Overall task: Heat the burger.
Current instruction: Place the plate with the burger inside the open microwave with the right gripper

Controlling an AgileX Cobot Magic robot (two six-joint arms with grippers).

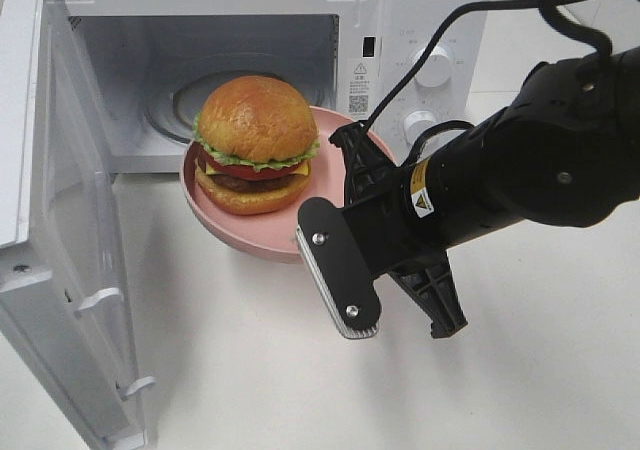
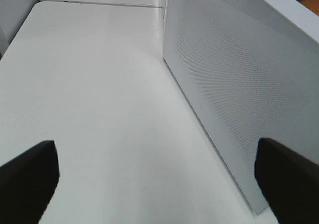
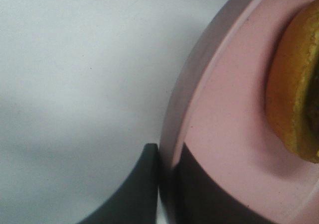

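- Closest to you, the black right arm (image 1: pixel 520 160) comes in from the right, and its right claw (image 1: pixel 347 142) is clamped on the right rim of the pink plate (image 1: pixel 250 235). The right wrist view shows one finger (image 3: pixel 132 194) outside the rim and the other on the plate's inner face.
- Far left, the left claw (image 2: pixel 159 184) shows only in its own wrist view. Its two dark tips stand wide apart with nothing between them, over the white table (image 1: pixel 230 370), near the outer mesh face of the door (image 2: pixel 234 84).
- Next, the door (image 1: pixel 60 220) of the white microwave (image 1: pixel 400 10) is swung fully open to the left.
- Behind it the cavity is lit, and you can see the glass turntable (image 1: pixel 170 110) on its floor.
- The burger (image 1: pixel 257 145) sits upright on the pink plate, left of the clamped rim. The plate is just in front of the cavity's mouth, not yet inside, and casts a shadow on the table under its near edge.
- Right of the cavity, two white dials (image 1: pixel 432 67) stand one above the other, partly behind the arm's cable.
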